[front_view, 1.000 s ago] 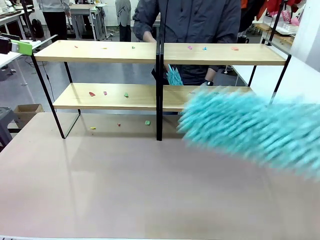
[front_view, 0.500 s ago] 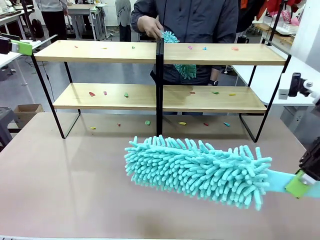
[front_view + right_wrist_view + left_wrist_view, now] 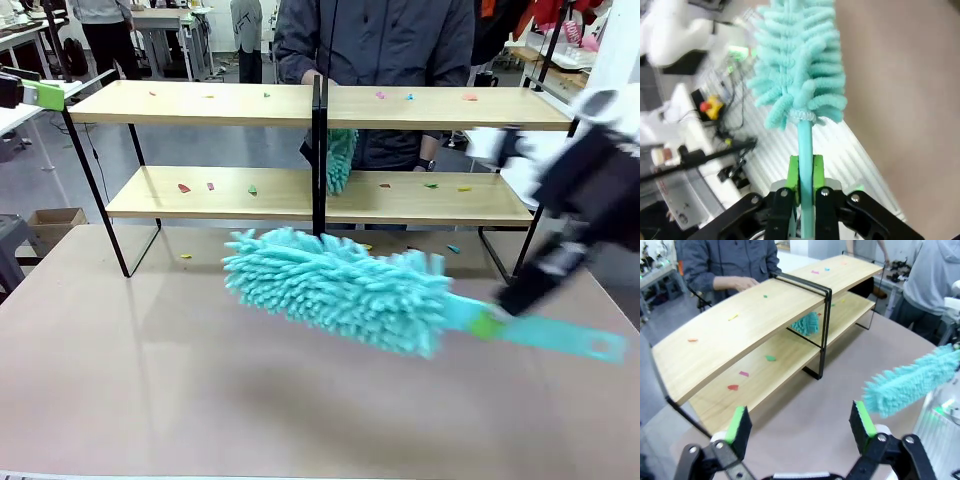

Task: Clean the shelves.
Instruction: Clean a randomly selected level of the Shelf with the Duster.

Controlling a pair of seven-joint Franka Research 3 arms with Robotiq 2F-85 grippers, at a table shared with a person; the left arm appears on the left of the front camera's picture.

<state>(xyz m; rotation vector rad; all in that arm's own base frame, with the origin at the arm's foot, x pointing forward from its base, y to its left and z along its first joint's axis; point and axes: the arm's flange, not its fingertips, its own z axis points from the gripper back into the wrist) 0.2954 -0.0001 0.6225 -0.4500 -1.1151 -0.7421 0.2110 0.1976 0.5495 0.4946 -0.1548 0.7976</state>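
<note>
The shelves (image 3: 200,105) stand across the far side of the table, two light wooden boards on a black frame, also seen from the left wrist (image 3: 725,347). Small coloured scraps (image 3: 184,187) lie on both boards. My right gripper (image 3: 490,321) is shut on the handle of a fluffy teal duster (image 3: 335,290), which hangs tilted over the table in front of the centre upright. The right wrist view shows this gripper (image 3: 805,175) clamped on the duster (image 3: 800,65) handle. My left gripper (image 3: 800,422) is open and holds nothing, up to the left of the shelves; one of its pads (image 3: 42,95) shows there.
A person (image 3: 390,40) stands behind the shelves and holds a small teal duster (image 3: 340,158) by the centre upright, between the two boards. A few scraps (image 3: 186,256) lie on the table (image 3: 250,390) under the shelves. A white table (image 3: 610,150) is at the right.
My right arm swung the big duster down and left, toward the shelves. The person's small duster dropped from the top board to below it.
</note>
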